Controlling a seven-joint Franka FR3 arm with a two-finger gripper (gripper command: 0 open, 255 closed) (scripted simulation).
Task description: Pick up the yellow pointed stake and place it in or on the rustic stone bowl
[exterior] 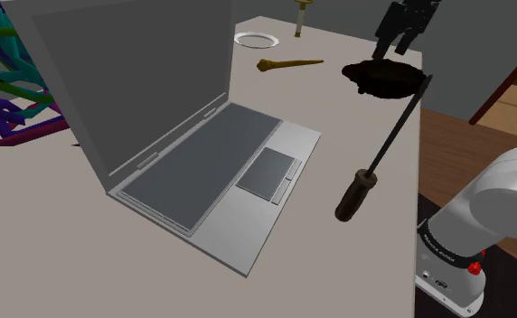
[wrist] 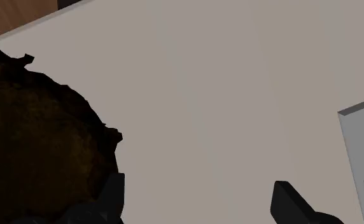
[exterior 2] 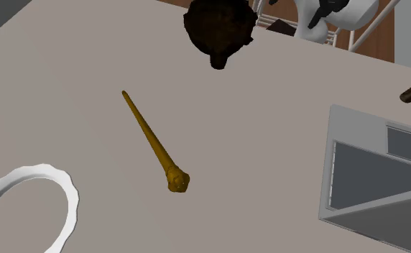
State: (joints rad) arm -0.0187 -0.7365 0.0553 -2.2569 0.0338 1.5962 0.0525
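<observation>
Item: stake — ochre-yellow and slender, tapered to a point at one end and knobbed at the other. It lies flat and untouched on the grey desk, between the white ring and the bowl, with its pointed end turned toward the bowl in the shoulder view. Item: bowl, very dark and ragged-rimmed, set near the desk's far edge and apart from the stake. Its interior is too dark to read, and since the stake is plainly outside it, the placing is not yet done. Item: gripper, hanging above the desk just beside the bowl. In the wrist view its fingers stand spread with only bare desk between them, pinching nothing, and the bowl's rim lies next to one of them. Judgement: this is the approach stage. The hand is by the destination rather than the stake, so it probably has to cross to the stake first. The open spread suits closing across a thin shaft that lies flat. Sundries: an open laptop occupies the desk's middle. A dark-handled screwdriver lies beside it, shaft running toward the bowl — a possible obstruction on a low return path. A small brass-coloured tool sits at the far edge, and a tangle of coloured loops at the shoulder view's left.
</observation>
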